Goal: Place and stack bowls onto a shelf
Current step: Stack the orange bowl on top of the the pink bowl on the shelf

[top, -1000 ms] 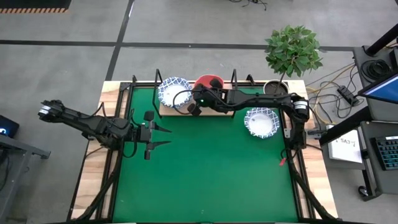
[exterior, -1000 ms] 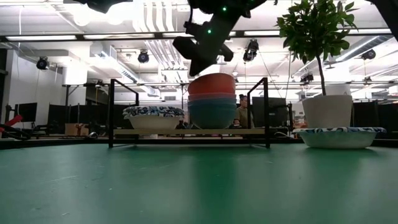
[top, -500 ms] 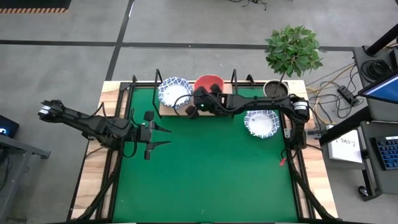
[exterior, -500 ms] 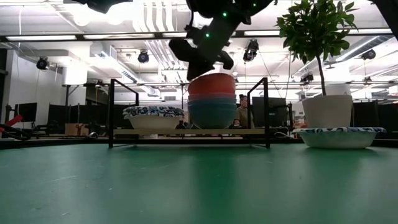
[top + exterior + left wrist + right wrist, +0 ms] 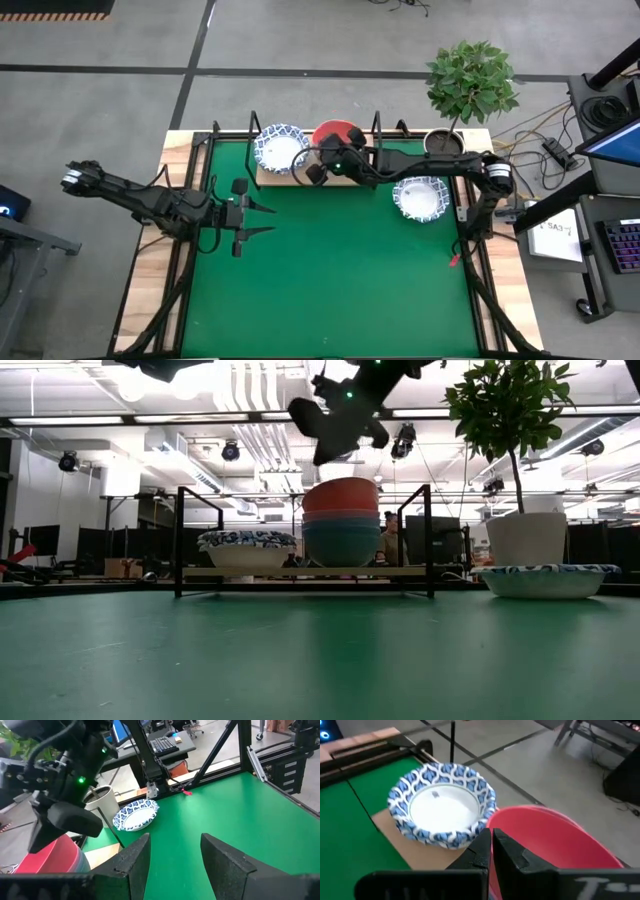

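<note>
Left gripper: centre left of the high view, high over the green mat, fingers spread, nothing in them; this arm waits.
Shelf: upper centre of the high view, along the mat's far edge on the desk.
Patterned bowl on shelf: left part of the board, white with a blue rim; whether it is one bowl or a stack I cannot tell.
Plain stack: centre of the low view, red bowl on top, bluish bowls under it, all on the shelf.
Right gripper: upper centre of the low view, above the red bowl and clear of it, fingers clenched with nothing between them.
Patterned bowl on mat: right of centre in the high view, beside the shelf, not yet placed.
Plant pot: right side of the low view, behind that bowl.
Progress: judged nearly done; most bowls appear shelved, the one on the mat is left.
</note>
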